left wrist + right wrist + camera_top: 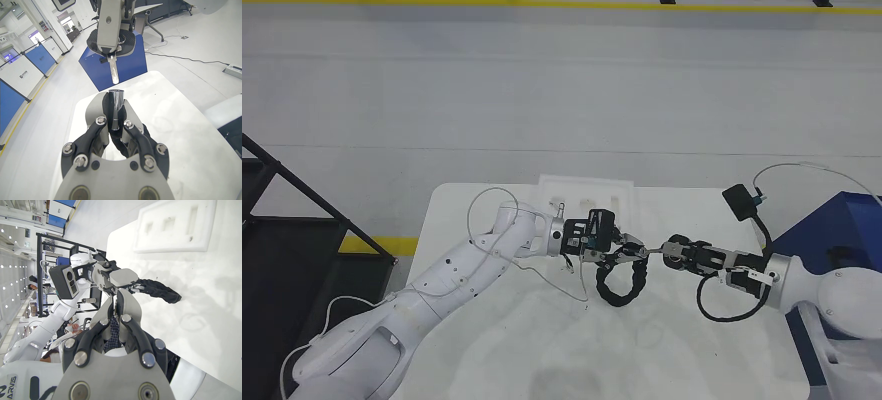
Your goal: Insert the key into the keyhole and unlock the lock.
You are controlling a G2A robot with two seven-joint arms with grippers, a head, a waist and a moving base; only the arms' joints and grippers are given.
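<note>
My left gripper [113, 99] is shut on the lock [115, 108], a chrome cylinder whose open end faces away from the wrist. The lock's black cable loop [622, 285] hangs below it over the white table [542, 340]. My right gripper [113, 50] is shut on the head of a silver key [114, 71]. The key's blade points at the cylinder's end, and its tip stops a short gap from the end, slightly off its axis. In the top view the left gripper [610, 243] and right gripper [662, 250] face each other mid-table with the key [644, 248] between them. In the right wrist view my right gripper [117, 295] sits close under the left gripper [130, 285] and the cable [160, 291].
A white foam tray [587, 190] with several recesses lies at the table's back edge. A blue box [842, 215] stands off the table's right side. A black frame [282, 200] stands to the left. Bare tabletop lies in front of the grippers.
</note>
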